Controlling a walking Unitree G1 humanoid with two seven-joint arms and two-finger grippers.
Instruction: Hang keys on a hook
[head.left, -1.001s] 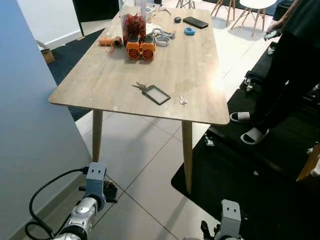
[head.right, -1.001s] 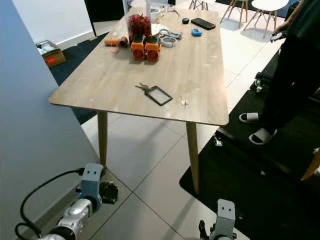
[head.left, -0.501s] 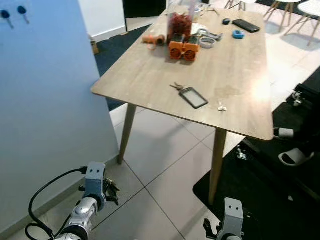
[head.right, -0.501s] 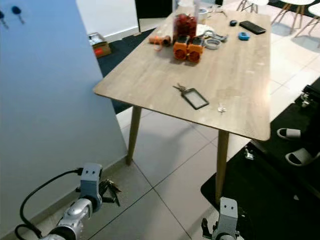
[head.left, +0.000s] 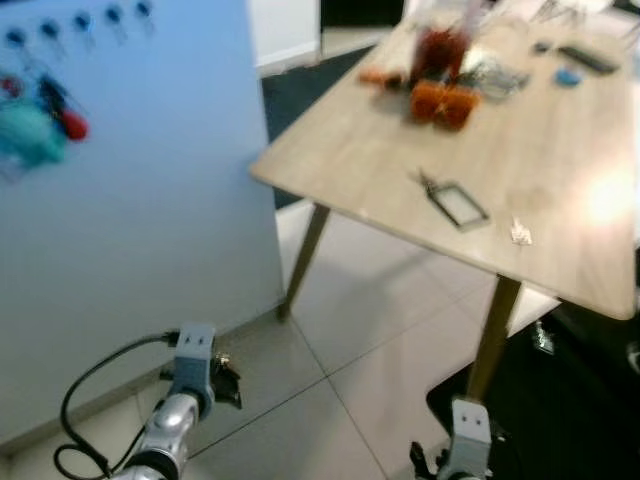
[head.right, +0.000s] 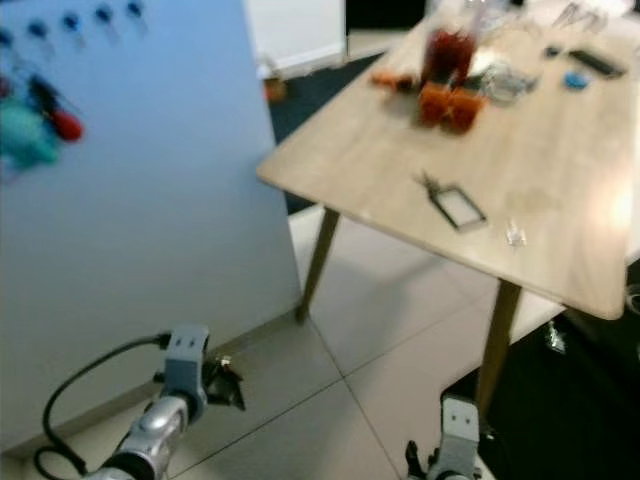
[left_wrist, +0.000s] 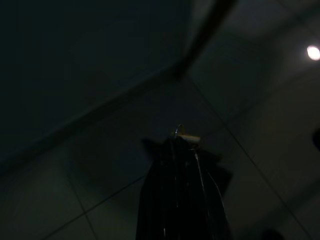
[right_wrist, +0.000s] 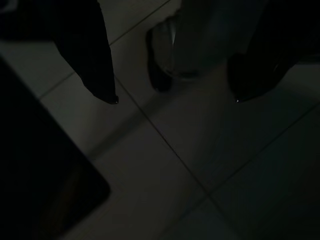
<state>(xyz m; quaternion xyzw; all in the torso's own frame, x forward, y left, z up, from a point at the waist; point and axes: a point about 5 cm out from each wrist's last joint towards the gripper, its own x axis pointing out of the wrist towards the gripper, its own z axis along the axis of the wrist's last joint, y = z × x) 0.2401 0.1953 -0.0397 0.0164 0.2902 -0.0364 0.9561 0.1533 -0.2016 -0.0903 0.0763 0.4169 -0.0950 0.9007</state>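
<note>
Left eye view: left gripper (head.left: 228, 385) low over the floor tiles (head.left: 340, 400), jaws pinched on keys (head.left: 222, 362); hooks (head.left: 82, 22) high beyond them. No readable writing. Right wrist view: right gripper (right_wrist: 175, 100), jaws wide.

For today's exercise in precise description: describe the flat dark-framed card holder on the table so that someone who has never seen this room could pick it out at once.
Start at the long light wooden table to the right of the blue wall. On its near half, away from the orange items further back, lies the card holder. It is a flat rectangle with a dark frame, keys joined at its far corner; the small pale scrap beside it is much smaller.
</note>
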